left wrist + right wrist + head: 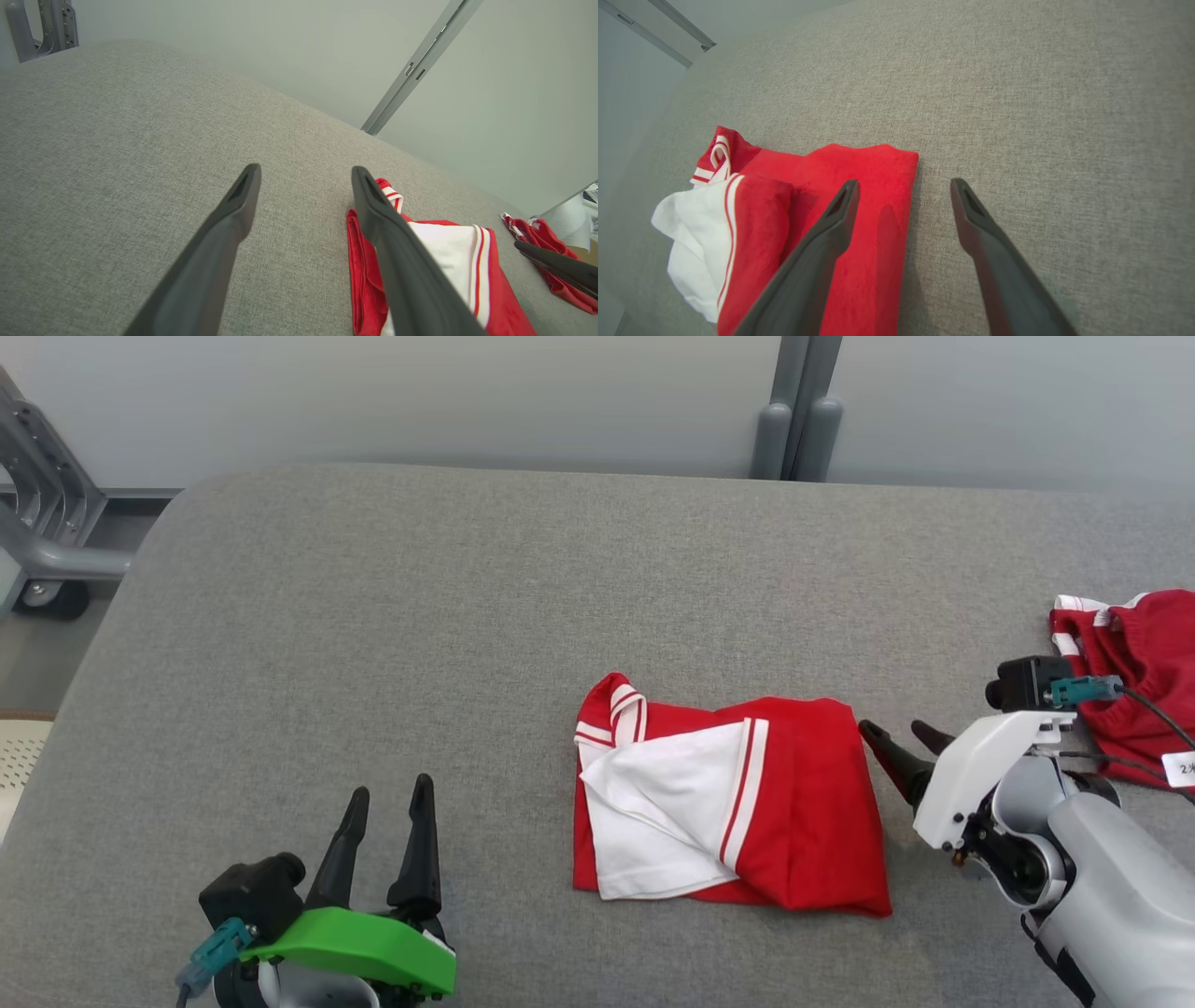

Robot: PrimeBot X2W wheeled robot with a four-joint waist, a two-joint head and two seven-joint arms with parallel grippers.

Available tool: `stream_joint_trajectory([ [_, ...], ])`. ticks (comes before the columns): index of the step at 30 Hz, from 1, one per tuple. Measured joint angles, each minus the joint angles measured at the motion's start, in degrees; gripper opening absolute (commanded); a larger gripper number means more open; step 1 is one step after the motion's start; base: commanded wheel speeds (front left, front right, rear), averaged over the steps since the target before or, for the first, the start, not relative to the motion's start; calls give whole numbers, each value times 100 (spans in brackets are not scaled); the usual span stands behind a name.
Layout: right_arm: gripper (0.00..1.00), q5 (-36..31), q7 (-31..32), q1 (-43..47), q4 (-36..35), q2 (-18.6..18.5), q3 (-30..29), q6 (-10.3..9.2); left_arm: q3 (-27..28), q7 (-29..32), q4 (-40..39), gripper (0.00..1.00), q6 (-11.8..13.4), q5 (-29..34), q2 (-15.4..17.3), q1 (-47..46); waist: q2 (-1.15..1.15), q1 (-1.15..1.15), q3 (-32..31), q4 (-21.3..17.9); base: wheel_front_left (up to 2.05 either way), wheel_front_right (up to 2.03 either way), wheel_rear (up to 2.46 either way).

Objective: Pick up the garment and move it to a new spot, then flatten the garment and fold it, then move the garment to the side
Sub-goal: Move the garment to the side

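— Hovering, my right gripper [892,728] spread wide, gripping nothing.
— Where's the garment [803,803]?
— Folded on the pad [467,616], its red edge right at my right fingertips [878,742]. My left gripper [391,787] is spread and empty too, garment well off to its right.

place: test lab, most likely | signs: grey padded table [373,616], bare pale wall panels [373,392], metal post [798,411], wheeled metal frame [42,555]

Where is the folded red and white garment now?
In the head view the folded garment lies right of centre on the grey surface, the right jaws open at its right edge, another red garment farther right.
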Motion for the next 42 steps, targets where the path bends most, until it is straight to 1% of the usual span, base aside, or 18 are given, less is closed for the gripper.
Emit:
stream_joint_trajectory([
  [5,100,192,-129,185,30,172,-47,25,-29,40,-9,100,0,8,0,-2,0,0,122,11,0,0,0],
  [11,100,332,-194,320,92,224,-100,68,-88,65,-4,100,0,15,-2,-10,0,0,200,124,0,0,0],
  [13,100,332,-194,384,135,219,-103,115,-93,65,8,100,0,19,-2,-15,0,0,218,183,0,0,0],
  [16,100,405,-193,438,199,230,-110,132,-73,64,30,100,0,19,-3,-15,0,0,221,265,0,0,0],
  [17,100,466,-190,452,220,244,-111,171,-52,63,37,100,0,19,-3,-15,0,0,212,284,0,0,0],
  [20,100,549,-183,510,250,332,-99,191,-4,62,66,100,0,19,-2,-15,0,0,157,309,0,0,0],
  [21,98,554,-182,510,261,343,-75,234,1,62,76,100,0,18,-3,-14,0,0,136,314,0,0,0],
  [23,47,553,-172,510,276,364,-14,275,26,60,88,100,0,18,-2,-13,0,0,96,316,0,0,0],
  [24,36,531,-175,509,276,366,51,300,40,60,88,100,0,18,-2,-13,0,0,76,313,0,0,0],
  [26,18,430,-203,495,290,385,111,315,73,59,91,100,0,18,0,-12,0,0,42,302,0,0,0],
  [27,5,419,-257,490,314,402,102,315,89,59,94,100,0,18,1,-12,0,0,27,295,0,0,0],
  [28,0,412,-333,484,342,421,82,314,100,59,101,100,0,18,1,-11,0,0,12,286,0,0,0],
  [37,0,116,-598,59,441,432,101,320,114,59,115,100,0,18,2,-10,0,0,-39,268,0,0,0],
  [42,0,-314,-587,-387,357,23,298,365,188,36,114,100,0,16,3,1,0,0,-52,221,0,0,0],
])
